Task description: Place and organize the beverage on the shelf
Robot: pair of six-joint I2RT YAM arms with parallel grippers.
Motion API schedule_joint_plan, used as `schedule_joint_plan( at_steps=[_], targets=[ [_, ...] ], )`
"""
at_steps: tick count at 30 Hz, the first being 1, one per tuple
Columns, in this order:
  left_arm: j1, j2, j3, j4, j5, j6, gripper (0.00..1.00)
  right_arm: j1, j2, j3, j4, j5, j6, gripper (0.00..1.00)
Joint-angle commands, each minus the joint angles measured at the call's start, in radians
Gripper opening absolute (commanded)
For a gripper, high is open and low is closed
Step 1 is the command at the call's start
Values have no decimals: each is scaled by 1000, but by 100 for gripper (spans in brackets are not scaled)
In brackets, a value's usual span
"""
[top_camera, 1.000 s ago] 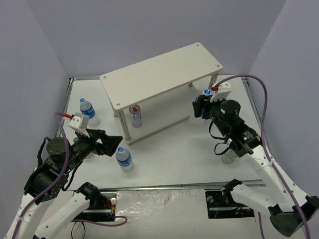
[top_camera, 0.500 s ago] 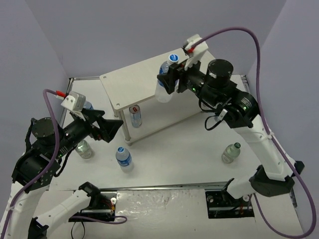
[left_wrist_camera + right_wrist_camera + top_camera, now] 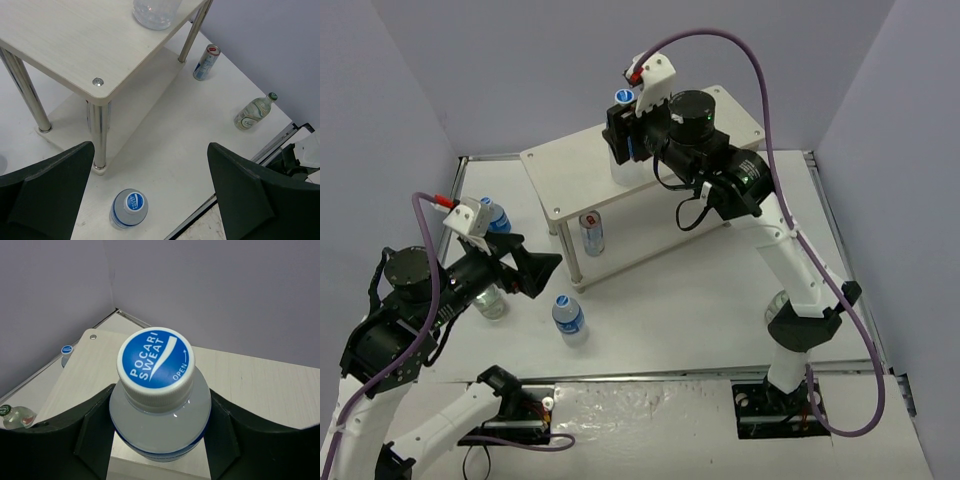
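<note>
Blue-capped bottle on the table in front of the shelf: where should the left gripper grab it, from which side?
I'd grip the bottle around its labelled body below the neck, coming level from the left, where the open left gripper is. It stands upright and round; the shelf leg crowds its far side.

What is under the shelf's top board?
A slim silver can with a red top stands under the top board's front left corner, by the legs. That board and the right arm cover only part of the lower board, and nothing else shows on it.
</note>
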Motion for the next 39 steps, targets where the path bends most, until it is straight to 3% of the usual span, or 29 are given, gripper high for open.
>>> schedule_joint_plan(
  at_steps=[1, 5, 26, 39],
  targets=[
    [-1, -7, 14, -7, -7, 17, 94, -5, -3, 114, 140, 42, -37, 22],
    [-1, -15, 3, 0, -4, 14, 94, -31, 14, 122, 124, 31, -14, 24],
    [-1, -30, -65, 48, -20, -3, 94, -166, 6, 37, 126, -64, 36, 56],
    [1, -32, -98, 74, -15, -9, 94, -185, 22, 5, 126, -66, 15, 62]
  ],
)
